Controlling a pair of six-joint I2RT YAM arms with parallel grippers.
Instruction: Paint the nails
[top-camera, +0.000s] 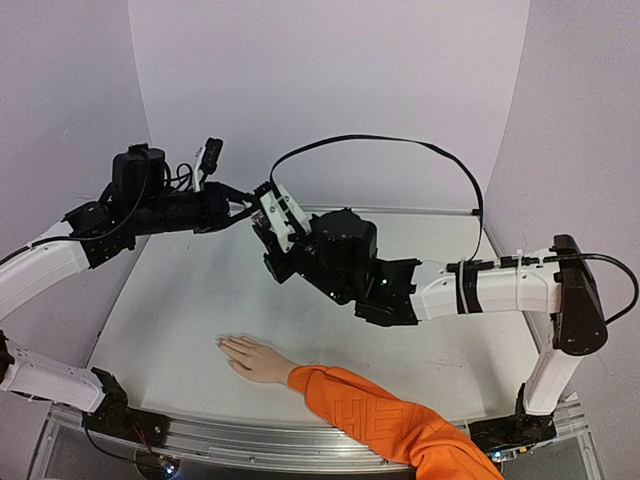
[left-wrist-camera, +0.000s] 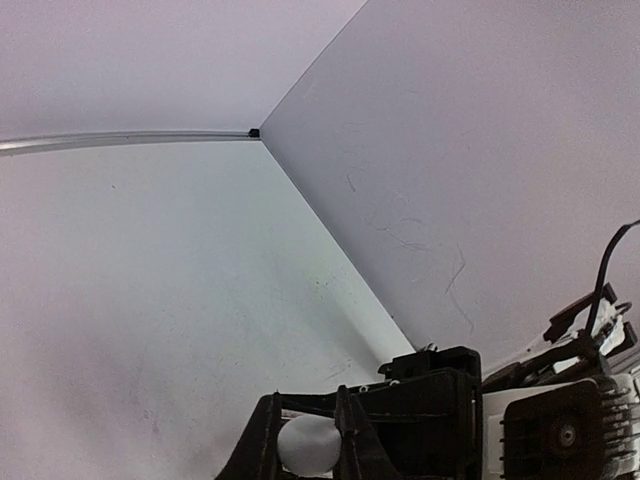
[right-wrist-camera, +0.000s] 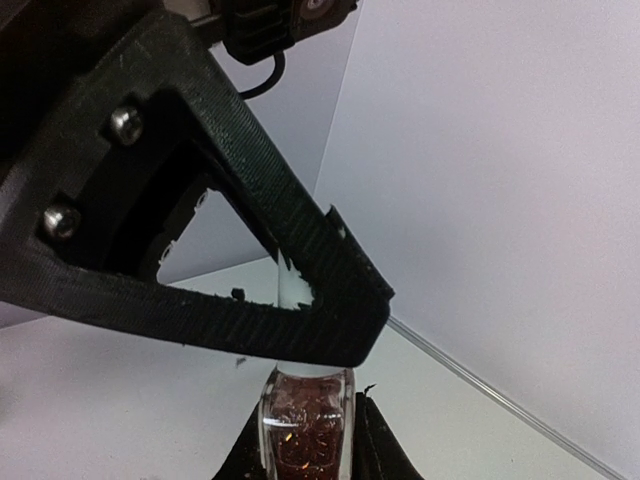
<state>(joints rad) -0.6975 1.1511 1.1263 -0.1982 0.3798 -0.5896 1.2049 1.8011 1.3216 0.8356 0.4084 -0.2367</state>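
Two robot arms meet in the air above a white table (top-camera: 180, 300). The right gripper (right-wrist-camera: 305, 455) is clamped on a small bottle (right-wrist-camera: 305, 420) of reddish-brown glitter polish. The left gripper (left-wrist-camera: 308, 452) is closed around the bottle's white cap (left-wrist-camera: 310, 438), which seems to sit on the neck. Well below them, near the front edge, a pale hand (top-camera: 250, 358) in an orange sleeve (top-camera: 370, 415) lies flat. Its nails (top-camera: 222, 343) look bare, so painting has apparently not begun and all of it is left. No brand, label or writing can be read.
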